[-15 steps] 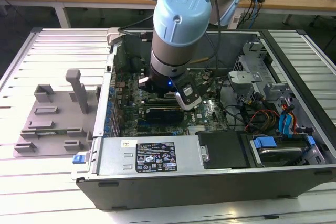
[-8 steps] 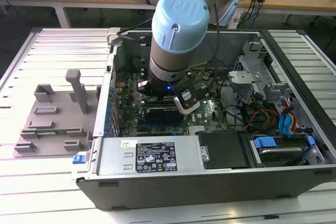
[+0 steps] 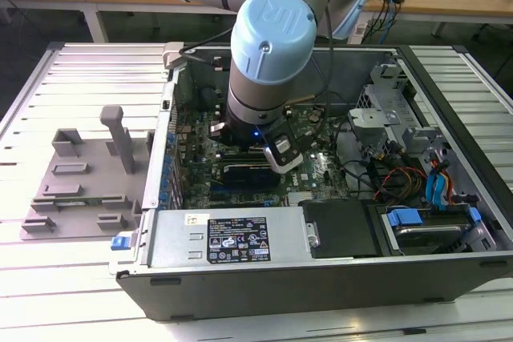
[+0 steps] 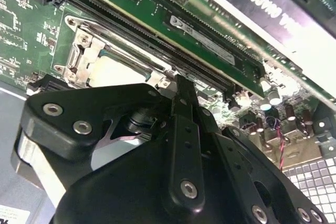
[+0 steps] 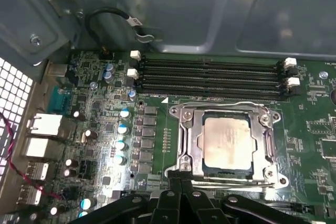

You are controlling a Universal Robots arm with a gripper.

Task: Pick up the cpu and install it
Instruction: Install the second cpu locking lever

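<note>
CPU seated in motherboard socket; gripper directly above it inside the open computer case.

The cpu (image 5: 227, 142), silver-topped and smeared with pale residue, lies flat within the socket frame (image 5: 181, 129) on the motherboard (image 5: 157, 129); in the second wrist view the cpu (image 4: 113, 72) shows just beyond the gripper's black linkages. The gripper (image 5: 181, 182) sits at the frame's near edge, its fingers drawn together with no visible gap and nothing held between them. Four memory slots (image 5: 210, 74) run beside the socket, with a row of capacitors (image 5: 122, 135) on its other side. In the exterior view the arm (image 3: 272, 46) reaches down into the computer case (image 3: 321, 278), and a grey fixture tray (image 3: 80, 182) rests on the slatted table (image 3: 48, 302) at the exterior view's left.
</note>
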